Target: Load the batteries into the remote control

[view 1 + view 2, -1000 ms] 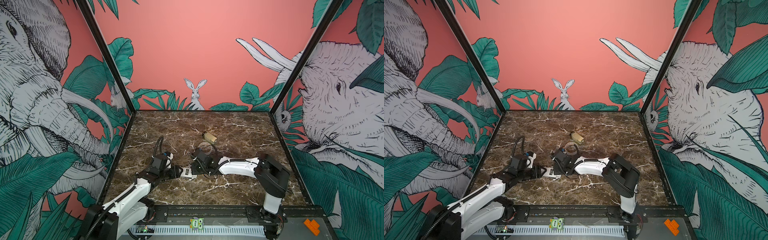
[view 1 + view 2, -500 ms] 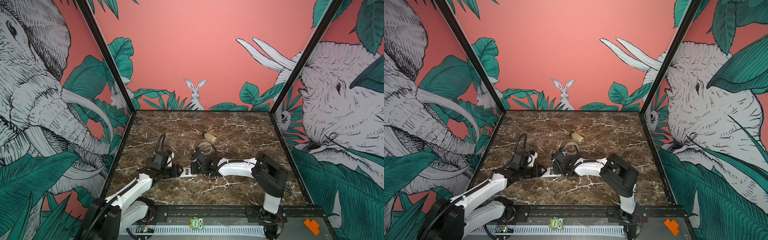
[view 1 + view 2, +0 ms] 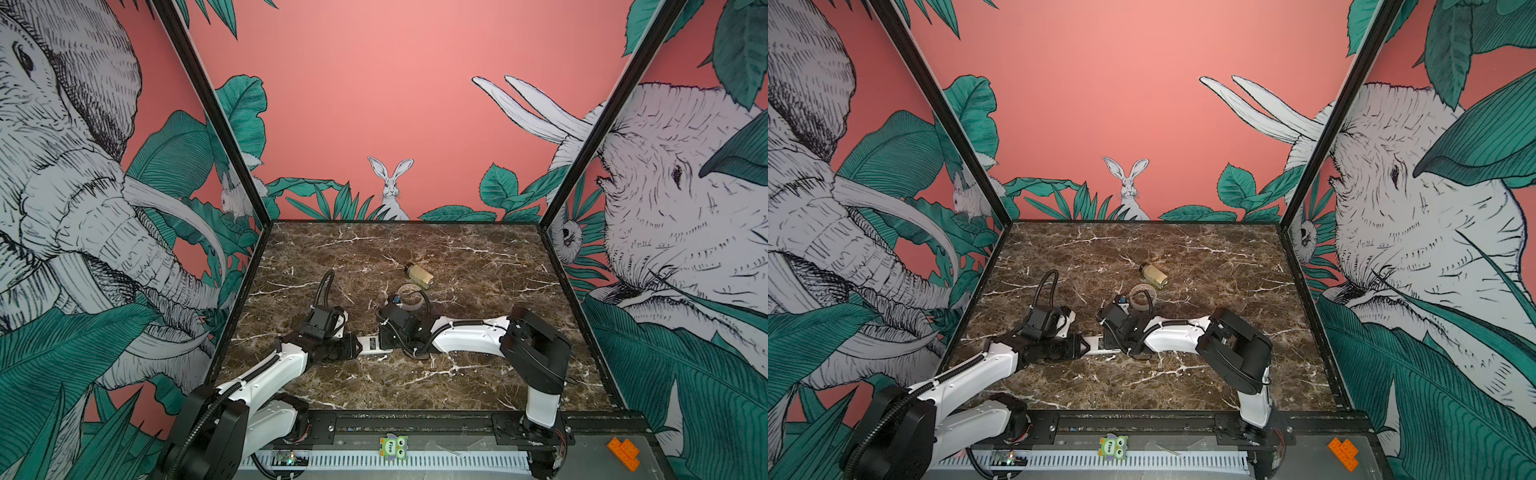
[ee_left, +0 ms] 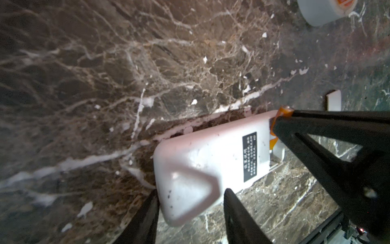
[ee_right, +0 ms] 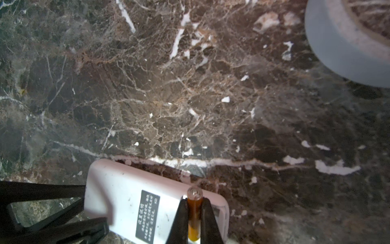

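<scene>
The remote control (image 3: pixel 371 345) (image 3: pixel 1100 344) lies white back up on the marble, between my two grippers. In the left wrist view my left gripper (image 4: pixel 191 191) straddles the rounded end of the remote control (image 4: pixel 211 160), with a finger against each side. My right gripper (image 5: pixel 195 199) is shut on one of the batteries (image 5: pixel 194 202), a thin orange cylinder whose metal tip juts past the fingertips. It holds the battery (image 4: pixel 283 111) over the remote's other end, past the dark label (image 5: pixel 147 215). More orange shows there under the right finger; whether it is the same battery I cannot tell.
A roll of tape (image 3: pixel 409 293) lies just behind the right wrist, and a beige small bottle (image 3: pixel 419 275) lies on its side beyond it. A small flat white piece (image 4: pixel 334 100) rests on the marble near the remote's far end. Painted walls close in three sides.
My left gripper has slid right onto the remote's end and its jaws have narrowed around it. The right gripper has stayed shut on the battery at the remote's other end.
</scene>
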Tool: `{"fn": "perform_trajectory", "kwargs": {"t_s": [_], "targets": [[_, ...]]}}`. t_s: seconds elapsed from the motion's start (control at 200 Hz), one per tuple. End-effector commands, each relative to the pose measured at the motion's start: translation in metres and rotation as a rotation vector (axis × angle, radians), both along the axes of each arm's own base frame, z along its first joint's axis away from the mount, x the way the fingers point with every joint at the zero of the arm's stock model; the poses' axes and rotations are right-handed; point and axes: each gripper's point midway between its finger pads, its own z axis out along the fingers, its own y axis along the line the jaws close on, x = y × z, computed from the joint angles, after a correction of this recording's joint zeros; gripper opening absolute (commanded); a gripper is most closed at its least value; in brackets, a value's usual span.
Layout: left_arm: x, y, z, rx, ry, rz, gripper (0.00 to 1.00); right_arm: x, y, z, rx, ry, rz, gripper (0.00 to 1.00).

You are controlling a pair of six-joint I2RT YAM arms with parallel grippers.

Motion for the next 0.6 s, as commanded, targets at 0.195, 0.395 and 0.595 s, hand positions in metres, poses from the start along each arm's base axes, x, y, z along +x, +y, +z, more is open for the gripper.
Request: {"fn": "perform_trajectory", "kwargs": {"t_s": [0.195, 0.395, 0.595], "targets": [[-0.015, 0.002, -0.015, -0.016, 0.037, -0.002, 0.46, -0.002, 0.007, 0.002, -0.009, 0.004, -0.050, 0.07], [-0.016, 0.003, -0.015, -0.020, 0.034, 0.007, 0.32, -0.005, 0.004, 0.001, -0.008, 0.017, -0.061, 0.09], [-0.018, 0.004, -0.018, -0.019, 0.040, 0.011, 0.27, -0.008, 0.002, 0.000, 0.005, 0.027, -0.068, 0.10]]}}
